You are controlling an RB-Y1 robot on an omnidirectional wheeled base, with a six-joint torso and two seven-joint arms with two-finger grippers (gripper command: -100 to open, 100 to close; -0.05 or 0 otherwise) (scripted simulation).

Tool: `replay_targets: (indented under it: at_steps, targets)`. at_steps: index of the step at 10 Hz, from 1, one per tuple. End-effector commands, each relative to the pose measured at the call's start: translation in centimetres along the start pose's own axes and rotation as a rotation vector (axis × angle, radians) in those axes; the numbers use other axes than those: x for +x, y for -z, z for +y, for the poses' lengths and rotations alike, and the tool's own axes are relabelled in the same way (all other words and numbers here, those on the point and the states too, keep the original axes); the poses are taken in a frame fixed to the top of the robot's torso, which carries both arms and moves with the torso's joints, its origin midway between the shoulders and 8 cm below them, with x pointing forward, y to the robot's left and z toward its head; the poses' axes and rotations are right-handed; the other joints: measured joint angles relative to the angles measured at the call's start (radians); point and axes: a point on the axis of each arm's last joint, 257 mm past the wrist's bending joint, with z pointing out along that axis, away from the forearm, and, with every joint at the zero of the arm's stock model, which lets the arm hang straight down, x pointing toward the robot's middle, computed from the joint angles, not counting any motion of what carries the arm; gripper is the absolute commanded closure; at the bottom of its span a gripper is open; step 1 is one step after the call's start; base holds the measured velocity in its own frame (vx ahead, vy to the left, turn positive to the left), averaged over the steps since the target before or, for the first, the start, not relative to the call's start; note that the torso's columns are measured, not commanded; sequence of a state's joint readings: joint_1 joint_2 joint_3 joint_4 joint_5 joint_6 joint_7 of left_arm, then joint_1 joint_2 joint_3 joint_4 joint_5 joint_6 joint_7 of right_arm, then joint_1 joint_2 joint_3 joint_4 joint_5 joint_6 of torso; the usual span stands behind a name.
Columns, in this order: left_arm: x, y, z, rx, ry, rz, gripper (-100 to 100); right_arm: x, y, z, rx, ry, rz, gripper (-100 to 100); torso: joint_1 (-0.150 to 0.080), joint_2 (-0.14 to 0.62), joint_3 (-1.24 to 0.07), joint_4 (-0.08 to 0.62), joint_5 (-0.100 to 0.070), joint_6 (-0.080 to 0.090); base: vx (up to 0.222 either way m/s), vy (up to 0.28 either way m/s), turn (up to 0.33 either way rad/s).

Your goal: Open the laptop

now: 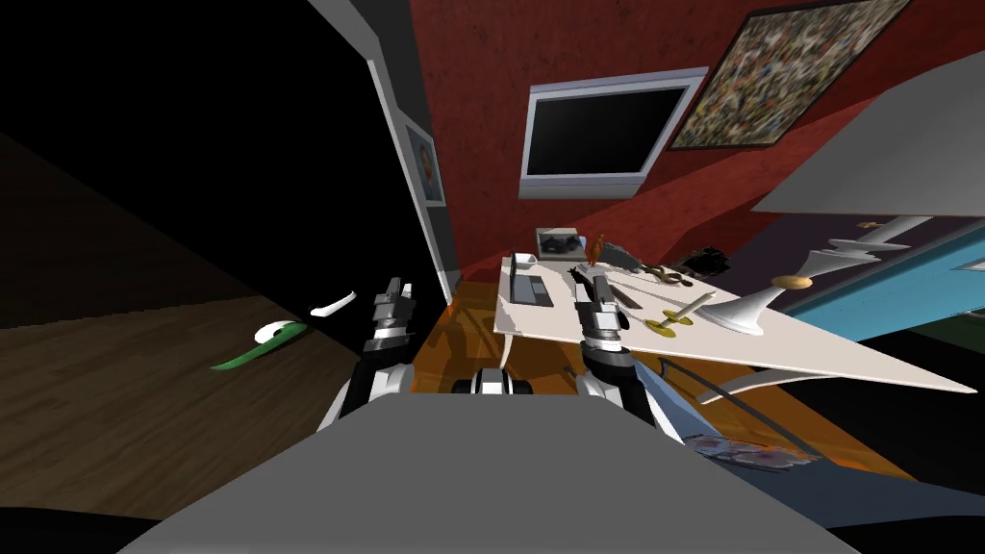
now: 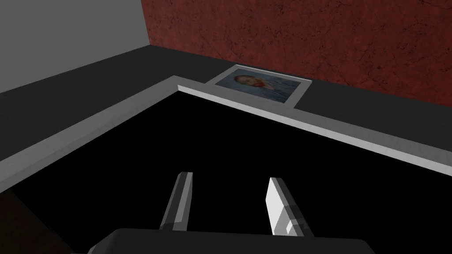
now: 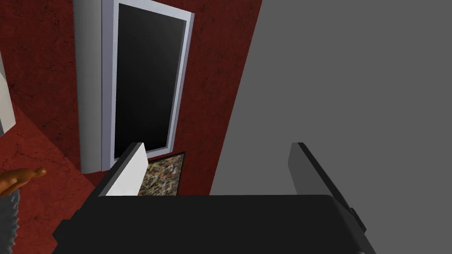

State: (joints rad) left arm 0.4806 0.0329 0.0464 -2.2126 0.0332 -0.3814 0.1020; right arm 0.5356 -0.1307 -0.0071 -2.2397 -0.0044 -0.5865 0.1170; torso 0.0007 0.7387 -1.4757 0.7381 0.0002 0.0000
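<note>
The laptop (image 1: 531, 286) is dark grey, lying at the near left end of the white table (image 1: 827, 351). Its dark lid stands up from its base. My right gripper (image 1: 585, 275) hovers over the table just right of the laptop, open and empty, pointing toward the red wall; the right wrist view shows its fingers (image 3: 132, 169) wide apart around the right gripper (image 3: 217, 145). My left gripper (image 1: 394, 287) hangs off the table's left side. In the left wrist view the left gripper (image 2: 229, 177) is open with nothing between its fingers.
The table also carries a grey box (image 1: 558, 240), a brown figurine (image 1: 596, 248), a yellow utensil (image 1: 673, 317), a white stand (image 1: 750, 310) and dark items (image 1: 707, 260). A green and white object (image 1: 262, 344) lies on the wooden floor at left, beside a black area.
</note>
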Motion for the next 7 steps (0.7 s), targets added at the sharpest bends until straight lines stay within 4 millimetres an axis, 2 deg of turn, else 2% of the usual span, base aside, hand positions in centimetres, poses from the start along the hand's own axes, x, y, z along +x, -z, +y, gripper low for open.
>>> replay_targets:
  at_steps: [1, 7]
  targets:
    - [0.0, 0.0, 0.0, 0.0, 0.0, 0.0, 0, -0.2, 0.5, -0.7, 0.034, 0.142, 0.046, -100, 0.0, 0.001, 0.0, 0.0, 0.0, 0.0, -0.052, 0.111, 0.02]
    - [0.0, 0.0, 0.0, 0.0, 0.0, 0.0, 0, -2.0, 2.2, -3.0, 0.133, 0.519, 0.13, -100, -0.002, -0.001, 0.0, 0.0, 0.0, 0.0, -0.062, 0.129, 0.023]
